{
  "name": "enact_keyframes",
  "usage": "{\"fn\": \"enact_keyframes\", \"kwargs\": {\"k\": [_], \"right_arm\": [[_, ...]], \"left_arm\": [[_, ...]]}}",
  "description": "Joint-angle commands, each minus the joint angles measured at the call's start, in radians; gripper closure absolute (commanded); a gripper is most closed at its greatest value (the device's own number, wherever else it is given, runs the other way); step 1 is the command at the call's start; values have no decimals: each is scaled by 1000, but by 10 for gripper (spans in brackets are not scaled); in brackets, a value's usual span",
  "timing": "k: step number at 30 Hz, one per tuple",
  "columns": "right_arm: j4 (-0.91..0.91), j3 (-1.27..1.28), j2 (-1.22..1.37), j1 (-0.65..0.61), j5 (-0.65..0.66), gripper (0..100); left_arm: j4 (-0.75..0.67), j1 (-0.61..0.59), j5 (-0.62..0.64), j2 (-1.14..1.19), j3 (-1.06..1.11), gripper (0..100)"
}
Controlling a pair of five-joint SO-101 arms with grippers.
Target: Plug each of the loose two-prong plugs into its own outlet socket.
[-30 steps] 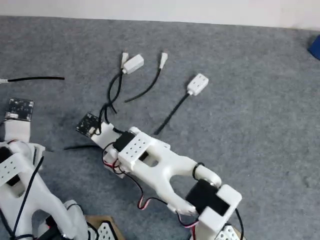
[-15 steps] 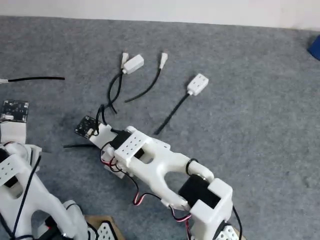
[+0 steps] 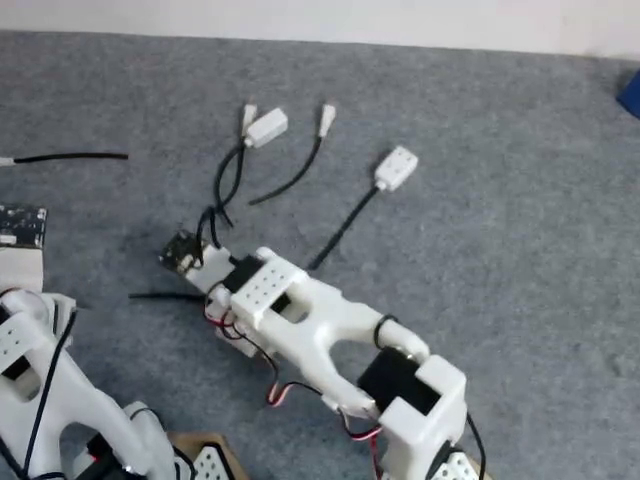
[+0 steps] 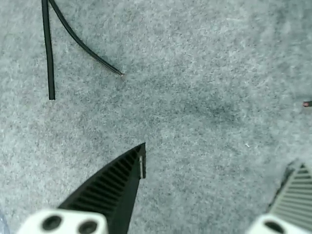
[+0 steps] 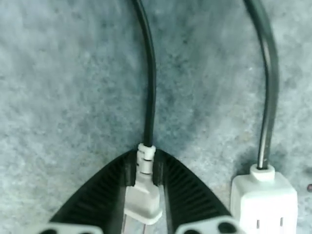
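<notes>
Two-prong plug (image 5: 142,197) and outlet socket (image 5: 263,200) sit side by side, not touching, over the grey felt-covered table (image 3: 520,300), the broadest thing in view. Next in size, the white right arm (image 3: 330,330) stretches from the near edge toward the table's middle, and the white left arm (image 3: 45,370) stands at the near left corner. The right gripper (image 5: 145,163) is clenched on the two-prong plug, its black fingers (image 5: 109,190) pressing both sides of the white body where the black cord (image 5: 148,73) enters. The left gripper (image 4: 219,161) is spread wide over bare felt with nothing between its fingers, near two black cable ends (image 4: 48,53). The outlet socket shows two slots in its face. In the high view, a second socket (image 3: 397,168) lies farther up the table, well apart from a third socket (image 3: 266,128); a small plug (image 3: 249,116) touches that one's end, though whether it is seated I cannot tell. Between the two lies a loose plug (image 3: 327,120) on a curved cord. Each wrist carries a dark circuit board (image 3: 180,252); its print is too small to read.
</notes>
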Motion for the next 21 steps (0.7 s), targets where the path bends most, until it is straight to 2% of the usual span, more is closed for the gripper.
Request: {"fn": "enact_keyframes", "kwargs": {"k": [1,4,8,10,12,14,17,21], "right_arm": [[54,-82,-21,82,-80,991],[166,-278,-70,193,-161,991],[372,-694,-122,340,-287,991],[458,-891,-124,406,-353,991],[510,-1030,-120,452,-431,991],[519,-1046,-119,481,-514,991],[503,-1044,-102,489,-595,991],[506,-1053,-97,458,-621,991]], "left_arm": [[-15,-15,-6,-12,-31,575],[-11,10,-5,-13,-33,575],[-11,105,2,-16,-39,575],[-14,168,74,-48,-39,575],[-11,249,212,-116,-56,575],[-6,355,350,-206,-84,575],[86,572,522,-357,-130,575],[238,885,583,-532,-177,575]]}}
